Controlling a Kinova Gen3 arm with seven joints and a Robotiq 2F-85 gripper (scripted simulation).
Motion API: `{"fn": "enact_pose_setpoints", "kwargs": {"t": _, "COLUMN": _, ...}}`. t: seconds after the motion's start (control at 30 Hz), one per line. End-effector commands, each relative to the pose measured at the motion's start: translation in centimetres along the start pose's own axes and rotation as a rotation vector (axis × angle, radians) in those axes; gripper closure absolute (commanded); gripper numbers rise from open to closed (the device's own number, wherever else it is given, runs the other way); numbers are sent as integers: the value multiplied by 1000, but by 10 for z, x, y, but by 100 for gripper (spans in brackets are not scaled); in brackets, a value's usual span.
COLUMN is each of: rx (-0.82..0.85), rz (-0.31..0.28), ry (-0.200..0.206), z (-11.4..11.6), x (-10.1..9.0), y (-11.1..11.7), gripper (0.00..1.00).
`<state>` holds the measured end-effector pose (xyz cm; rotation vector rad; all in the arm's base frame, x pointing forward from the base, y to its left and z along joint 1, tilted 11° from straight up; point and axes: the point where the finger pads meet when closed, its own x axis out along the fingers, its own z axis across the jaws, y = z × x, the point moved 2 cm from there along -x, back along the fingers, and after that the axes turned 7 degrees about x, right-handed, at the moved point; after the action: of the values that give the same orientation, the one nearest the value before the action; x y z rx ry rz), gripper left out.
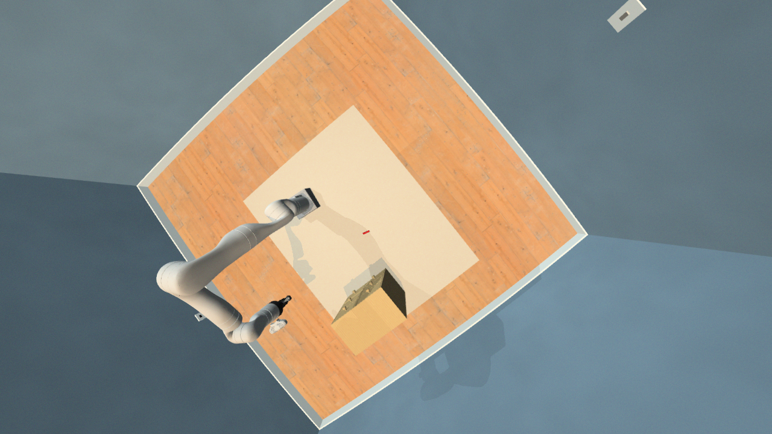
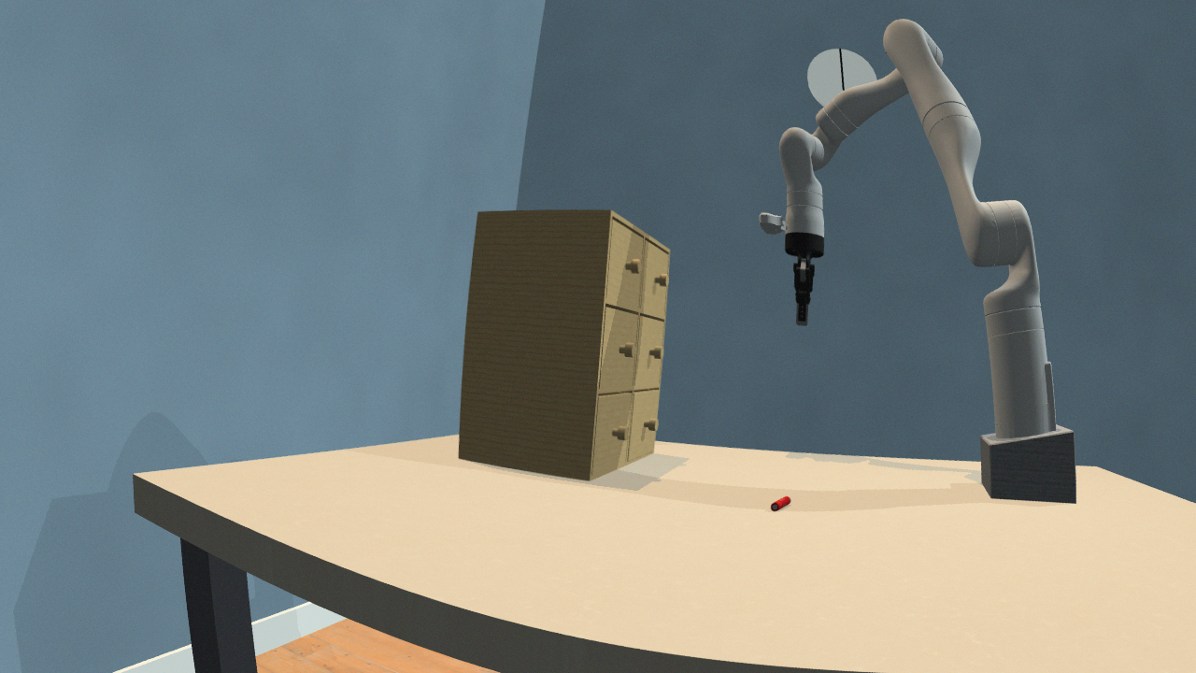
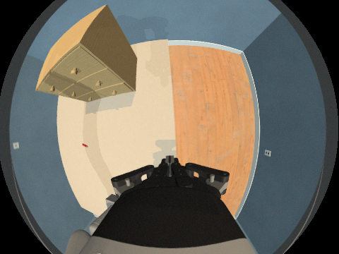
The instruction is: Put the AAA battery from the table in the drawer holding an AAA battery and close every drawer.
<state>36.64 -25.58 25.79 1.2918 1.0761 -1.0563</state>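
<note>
Pointing down, its fingers together with nothing between them, a robot's gripper [image 1: 287, 298] [image 2: 802, 322] [image 3: 170, 160] is hanging high, well apart from a wooden chest [image 1: 369, 322] [image 2: 534, 343] [image 3: 106, 46] whose six drawers are sitting closed. Lower than the gripper and well apart from it, a red battery [image 1: 365, 232] [image 2: 780, 503] [image 3: 85, 144] is lying on the table [image 1: 415, 216] [image 2: 502, 568] [image 3: 120, 130], between the chest and the arm's base [image 1: 314, 197] [image 2: 1030, 468].

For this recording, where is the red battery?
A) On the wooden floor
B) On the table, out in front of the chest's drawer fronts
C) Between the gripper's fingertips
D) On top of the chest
B: the red battery lies on the tabletop, on the side the chest's knobs face.
</note>
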Motion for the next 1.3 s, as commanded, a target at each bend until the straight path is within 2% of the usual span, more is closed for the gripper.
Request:
{"fn": "enact_pose_setpoints", "kwargs": {"t": 0.0, "rx": 1, "rz": -5, "ry": -5, "z": -33, "x": -18, "y": -3, "gripper": 100}}
{"fn": "enact_pose_setpoints", "kwargs": {"t": 0.17, "rx": 1, "rz": -5, "ry": -5, "z": -101, "x": -50, "y": -6, "gripper": 100}}
{"fn": "enact_pose_setpoints", "kwargs": {"t": 0.23, "rx": 1, "rz": -5, "ry": -5, "z": -101, "x": -50, "y": -6, "gripper": 100}}
{"fn": "enact_pose_setpoints", "kwargs": {"t": 0.43, "rx": 0, "rz": 3, "ry": -7, "z": -177, "x": -87, "y": -7, "gripper": 100}}
{"fn": "enact_pose_setpoints", "kwargs": {"t": 0.57, "rx": 0, "rz": 3, "ry": -7, "z": -210, "x": -102, "y": -9, "gripper": 100}}
{"fn": "enact_pose_setpoints", "kwargs": {"t": 0.67, "rx": 16, "rz": 3, "ry": -6, "z": -218, "x": -106, "y": -9, "gripper": 100}}
{"fn": "enact_pose_setpoints", "kwargs": {"t": 0.7, "rx": 11, "rz": -1, "ry": -18, "z": -216, "x": -106, "y": -10, "gripper": 100}}
{"fn": "enact_pose_setpoints", "kwargs": {"t": 0.83, "rx": 12, "rz": 8, "ry": -19, "z": -214, "x": -106, "y": -7, "gripper": 100}}
{"fn": "enact_pose_setpoints", "kwargs": {"t": 1.07, "rx": 13, "rz": 10, "ry": -14, "z": -215, "x": -102, "y": -9, "gripper": 100}}
{"fn": "enact_pose_setpoints", "kwargs": {"t": 1.27, "rx": 13, "rz": 38, "ry": -10, "z": -215, "x": -98, "y": -6, "gripper": 100}}
